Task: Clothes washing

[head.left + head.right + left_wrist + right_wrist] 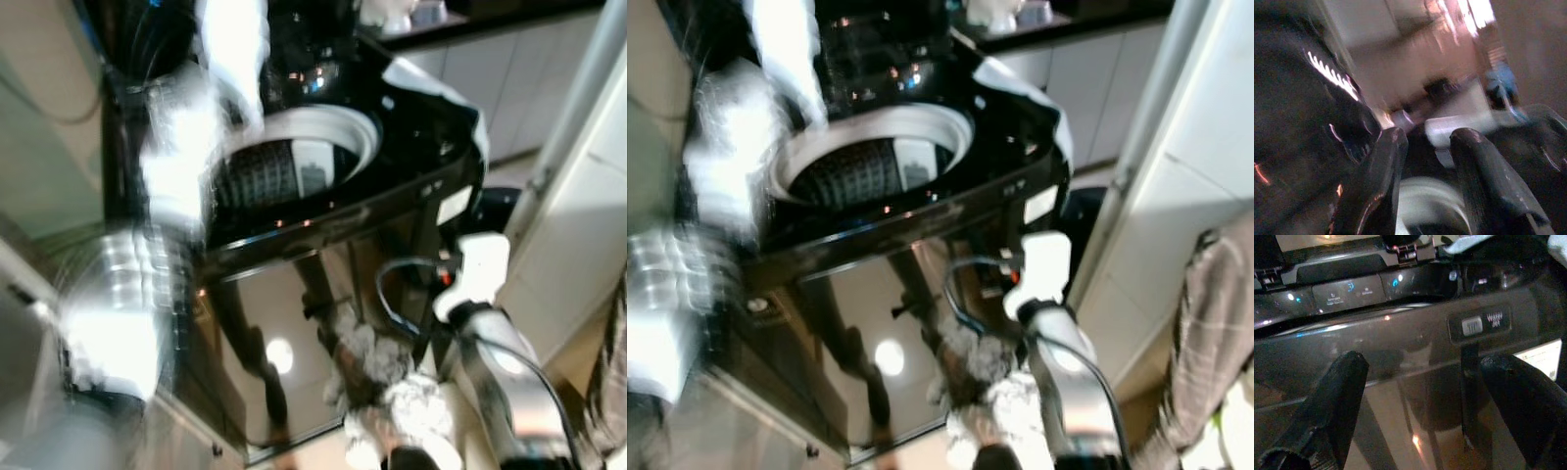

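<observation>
Down low, close to me, my right arm [500, 362] reaches toward the shiny black front of the washing machine [294, 323]. My right gripper [1425, 401] has its two black fingers [1332, 401] spread wide apart, with nothing between them. It points at the front panel of the machine, near a small label that reads Water Jet [1480, 324]. Little blue lights [1396, 283] glow on the strip above that.

Some whitish clothes [392, 392] sit in a crumpled pile low down by the foot of the machine, just beside my right arm.

My left arm [127, 294] is lifted up on the other side and looks very blurry. My left gripper [1425, 161] is over the top of the machine. Its fingers have a small gap between them and hold nothing.

Farther up, the machine is open on top. I can see the round white rim [343, 122] and the dark tub [265, 171] inside. My left arm, white and blurry [235, 49], hangs above the tub.

Far behind are white cabinets [509, 69].
</observation>
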Tool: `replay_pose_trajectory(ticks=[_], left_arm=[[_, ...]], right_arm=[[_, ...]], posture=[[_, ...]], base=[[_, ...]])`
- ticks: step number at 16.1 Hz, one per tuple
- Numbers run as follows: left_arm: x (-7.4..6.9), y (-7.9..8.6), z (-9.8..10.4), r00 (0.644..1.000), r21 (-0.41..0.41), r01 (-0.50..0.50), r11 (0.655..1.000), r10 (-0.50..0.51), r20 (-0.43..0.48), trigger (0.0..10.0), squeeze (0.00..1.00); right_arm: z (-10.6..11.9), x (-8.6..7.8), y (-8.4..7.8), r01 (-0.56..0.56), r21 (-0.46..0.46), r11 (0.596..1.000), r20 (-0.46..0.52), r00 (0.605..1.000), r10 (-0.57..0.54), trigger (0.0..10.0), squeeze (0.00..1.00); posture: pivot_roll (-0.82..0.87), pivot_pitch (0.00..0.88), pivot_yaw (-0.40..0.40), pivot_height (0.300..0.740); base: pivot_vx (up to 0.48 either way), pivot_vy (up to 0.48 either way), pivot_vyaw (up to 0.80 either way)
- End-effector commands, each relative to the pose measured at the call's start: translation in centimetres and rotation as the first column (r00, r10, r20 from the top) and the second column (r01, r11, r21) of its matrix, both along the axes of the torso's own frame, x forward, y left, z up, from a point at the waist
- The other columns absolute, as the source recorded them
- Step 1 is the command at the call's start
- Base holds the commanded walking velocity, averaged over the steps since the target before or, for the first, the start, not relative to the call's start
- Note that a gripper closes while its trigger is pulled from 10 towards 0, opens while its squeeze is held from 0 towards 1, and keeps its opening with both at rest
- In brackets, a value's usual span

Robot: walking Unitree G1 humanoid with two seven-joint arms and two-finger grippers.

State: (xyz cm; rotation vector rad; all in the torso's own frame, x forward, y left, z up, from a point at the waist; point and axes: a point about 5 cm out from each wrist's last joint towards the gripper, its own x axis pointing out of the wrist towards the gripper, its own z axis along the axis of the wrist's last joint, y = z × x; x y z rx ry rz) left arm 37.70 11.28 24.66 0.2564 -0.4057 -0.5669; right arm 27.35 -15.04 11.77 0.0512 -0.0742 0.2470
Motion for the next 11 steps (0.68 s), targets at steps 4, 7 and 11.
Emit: replay_pose_trajectory(ticks=[4,7,11], left_arm=[[-5.9,-0.5,-3.4,0.980,-0.200,-0.200,0.959,0.192,-0.059,10.0,0.00],[-7.3,0.3,-6.9,0.933,-0.137,-0.326,0.935,0.295,-0.205,10.0,0.00],[-6.8,-0.1,-9.7,0.882,-0.091,-0.408,0.909,0.366,-0.297,10.0,0.00]], right_arm=[[1.9,2.8,0.0,0.052,-0.016,0.999,0.086,0.995,-0.050,10.0,0.00],[2.2,3.9,0.6,0.030,-0.028,0.999,0.103,0.994,-0.027,10.0,0.00],[2.5,6.1,1.4,0.009,-0.031,0.999,0.089,0.996,-0.006,10.0,0.00]], posture=[[-0.15,0.000,0.055,0.740],[-0.10,0.000,0.013,0.740],[-0.11,0.000,-0.007,0.740]], base=[[0.000,0.000,0.00],[0.000,0.000,0.00],[0.000,0.000,0.00]])
